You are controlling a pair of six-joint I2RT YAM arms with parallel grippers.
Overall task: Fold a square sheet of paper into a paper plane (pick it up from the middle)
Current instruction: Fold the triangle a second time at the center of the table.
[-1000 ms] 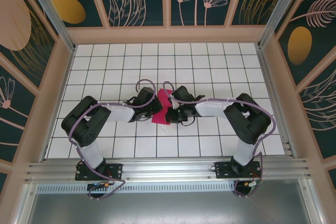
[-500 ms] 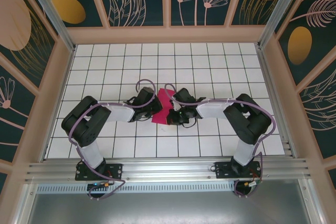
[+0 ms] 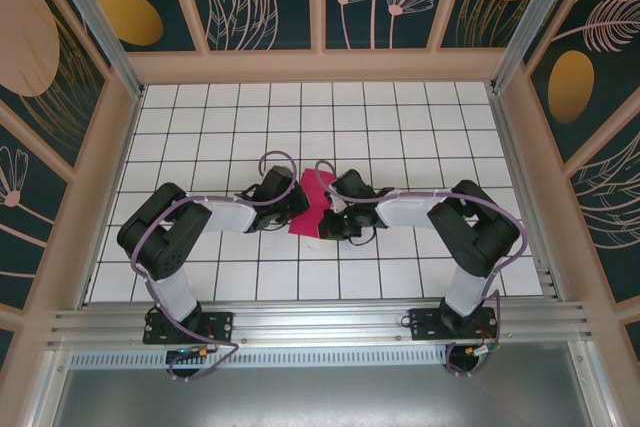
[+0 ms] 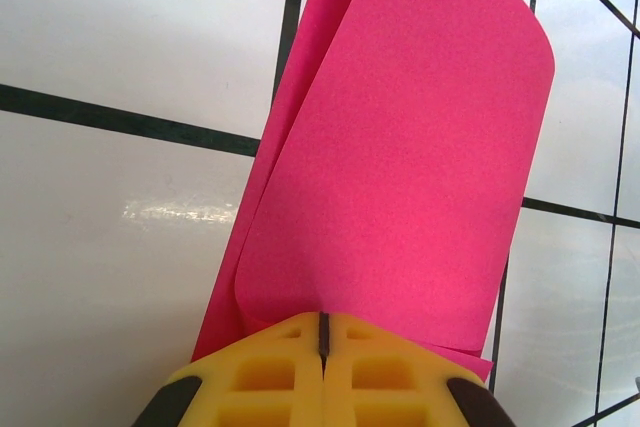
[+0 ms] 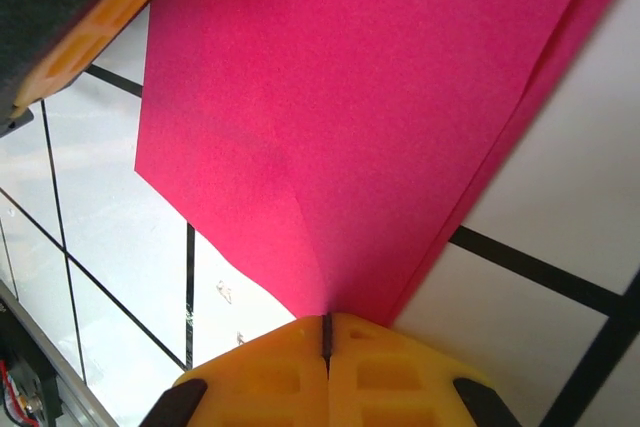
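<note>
We watched both arms stay near the middle of the white tiled table, close together over the magenta square sheet of paper. The left gripper was clenched on the sheet. In its wrist view the yellow pads were pressed tight together, and the paper came out from between them. One layer curled over in a soft loop above another layer underneath.

The right gripper had hold of the sheet as well, from the opposite side. Its yellow pads pinched the paper at a point where a faint crease ran up from the grip.

From above, we found the sheet between the two grippers, near the centre of the table. It was bent and partly raised rather than lying flat on the tiles.

In the right wrist view, the left gripper's orange-padded finger sat at the paper's far corner, up in the top left. The sheet was loosely doubled over, and it was not yet a pointed dart.
</note>
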